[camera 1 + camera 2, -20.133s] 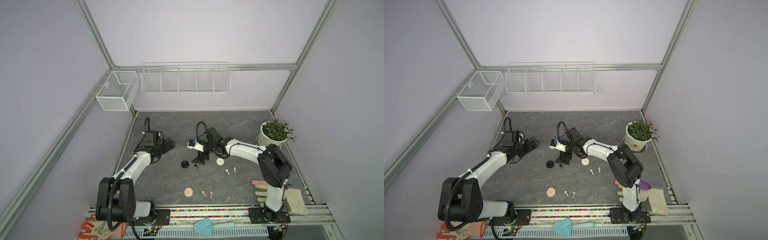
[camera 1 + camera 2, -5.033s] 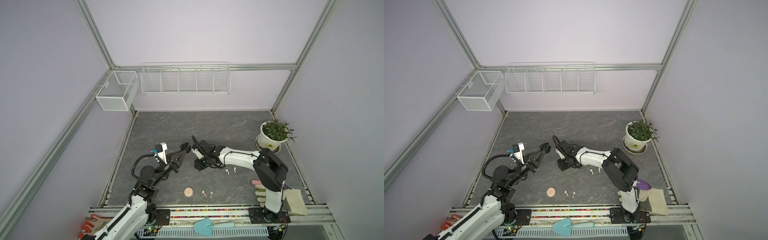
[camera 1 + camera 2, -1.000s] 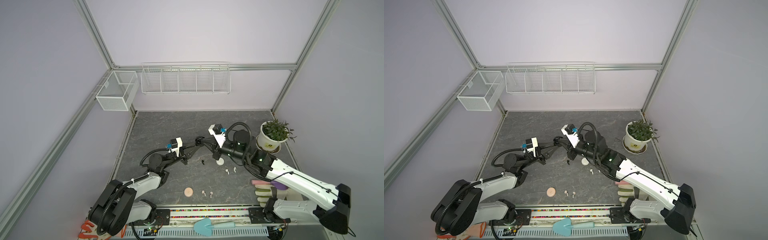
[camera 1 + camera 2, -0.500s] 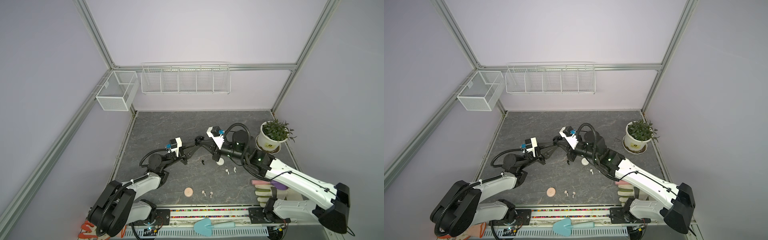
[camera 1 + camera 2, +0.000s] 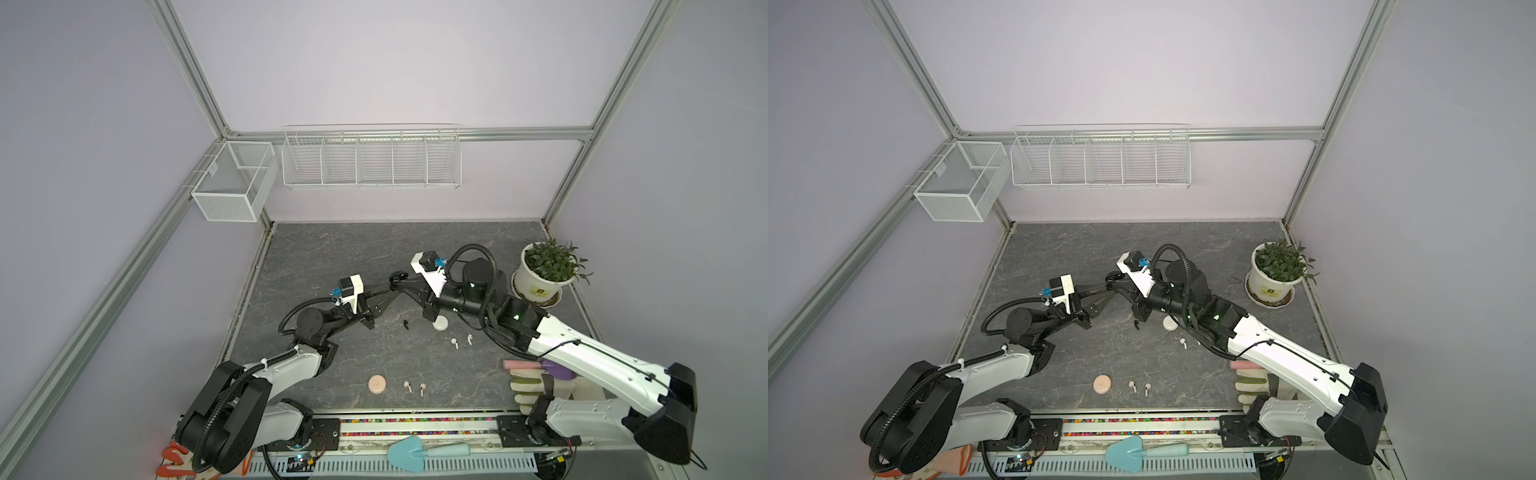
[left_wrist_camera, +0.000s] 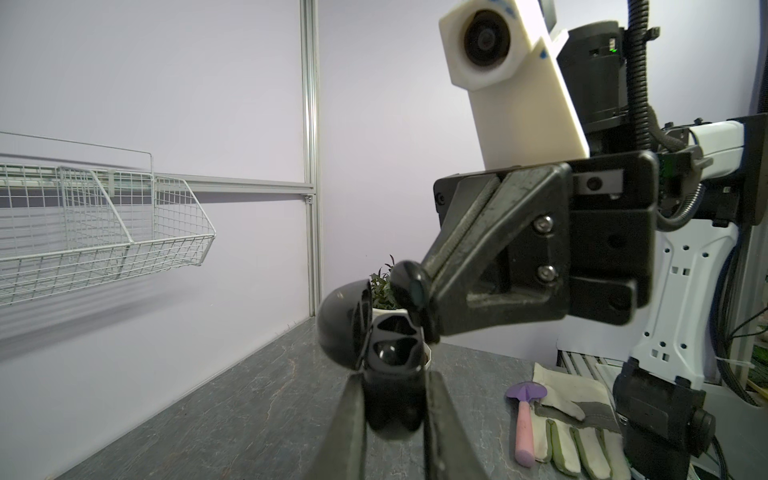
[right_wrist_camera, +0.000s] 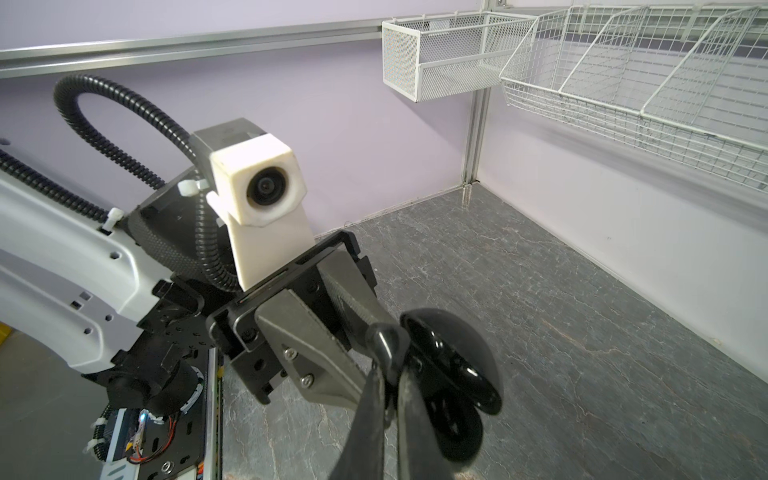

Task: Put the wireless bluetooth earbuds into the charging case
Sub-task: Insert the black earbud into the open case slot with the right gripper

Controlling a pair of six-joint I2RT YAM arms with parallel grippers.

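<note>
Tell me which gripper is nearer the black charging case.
Left. The left gripper is shut on the black charging case, holding it open in the air. The right gripper faces it, shut on a black earbud at the case's opening.

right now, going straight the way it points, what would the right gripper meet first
Probably the open black charging case in the left gripper, just ahead of the right gripper's black earbud.

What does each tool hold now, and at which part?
Left tool grips the open black charging case by its lower body. Right tool pinches a black earbud, seemingly by its stem.
</note>
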